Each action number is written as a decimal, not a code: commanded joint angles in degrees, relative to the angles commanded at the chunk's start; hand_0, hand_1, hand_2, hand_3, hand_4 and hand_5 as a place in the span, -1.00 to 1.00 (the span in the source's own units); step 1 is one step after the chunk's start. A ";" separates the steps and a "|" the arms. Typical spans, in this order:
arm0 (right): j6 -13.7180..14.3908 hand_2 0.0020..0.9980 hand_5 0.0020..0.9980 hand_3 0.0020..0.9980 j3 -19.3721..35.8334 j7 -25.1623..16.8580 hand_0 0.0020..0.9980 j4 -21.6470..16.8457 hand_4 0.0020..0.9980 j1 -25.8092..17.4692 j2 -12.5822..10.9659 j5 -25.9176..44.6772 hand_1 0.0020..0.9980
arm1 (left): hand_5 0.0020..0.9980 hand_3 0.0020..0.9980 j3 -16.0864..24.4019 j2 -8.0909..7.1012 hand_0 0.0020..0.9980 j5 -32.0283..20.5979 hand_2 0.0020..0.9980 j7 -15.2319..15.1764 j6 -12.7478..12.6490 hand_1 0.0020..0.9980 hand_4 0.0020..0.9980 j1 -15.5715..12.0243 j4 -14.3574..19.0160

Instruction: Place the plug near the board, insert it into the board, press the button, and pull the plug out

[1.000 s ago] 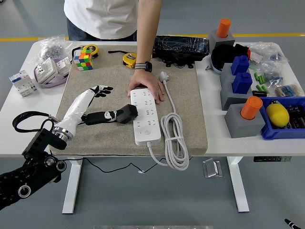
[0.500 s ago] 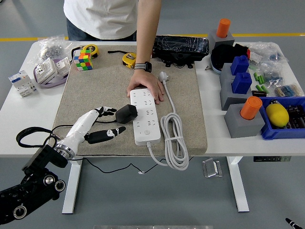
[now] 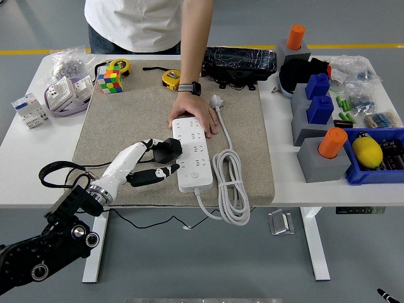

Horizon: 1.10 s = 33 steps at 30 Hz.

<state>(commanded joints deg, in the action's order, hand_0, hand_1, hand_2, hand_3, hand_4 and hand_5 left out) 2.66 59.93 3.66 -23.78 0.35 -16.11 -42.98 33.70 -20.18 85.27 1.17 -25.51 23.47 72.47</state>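
**A:** What does the plug look like, and where is it?

**B:** The plug is a chunky black block with rounded corners. It sits on the grey felt mat, just beside the left edge of the power strip, about level with its middle sockets. Whether it touches the strip, I cannot tell.

**A:** And the strip itself?

**B:** A long white board lying lengthwise away from the robot, with rows of sockets and a small round button near its close end. Its white cable lies coiled to the right.

**A:** Is the robot holding the plug?

**B:** The left hand, white with black fingertips, reaches in from the lower left. Its upper fingers curl against the plug's left side; the thumb points loosely toward the strip below it. A firm grip cannot be confirmed.

**A:** Anyone else there?

**B:** A person's hand, wearing a wristwatch, presses flat on the strip's far end. A Rubik's cube sits at the mat's far left corner
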 joint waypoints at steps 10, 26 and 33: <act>-0.04 0.28 0.17 0.14 -0.26 0.01 0.25 -0.05 0.96 -0.01 -0.09 0.09 0.34 | 0.28 0.60 -1.22 0.99 0.60 -0.59 0.61 0.15 0.62 0.65 0.67 1.85 0.08; -0.07 0.28 0.17 0.14 -0.22 0.02 0.25 -0.11 0.96 0.06 -0.19 0.17 0.34 | 0.28 0.58 -4.57 2.42 0.58 -0.99 0.59 0.81 1.94 0.63 0.66 5.15 0.62; -0.11 0.28 0.17 0.14 -0.41 0.04 0.25 -0.20 0.96 0.14 -0.25 0.17 0.34 | 0.28 0.57 -5.64 3.30 0.56 -1.01 0.58 1.20 2.43 0.63 0.66 6.59 0.20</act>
<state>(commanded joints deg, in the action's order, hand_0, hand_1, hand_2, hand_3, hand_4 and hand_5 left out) 2.56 59.52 3.70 -23.98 0.49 -16.36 -42.80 28.06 -16.88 84.26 2.37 -23.08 30.06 72.67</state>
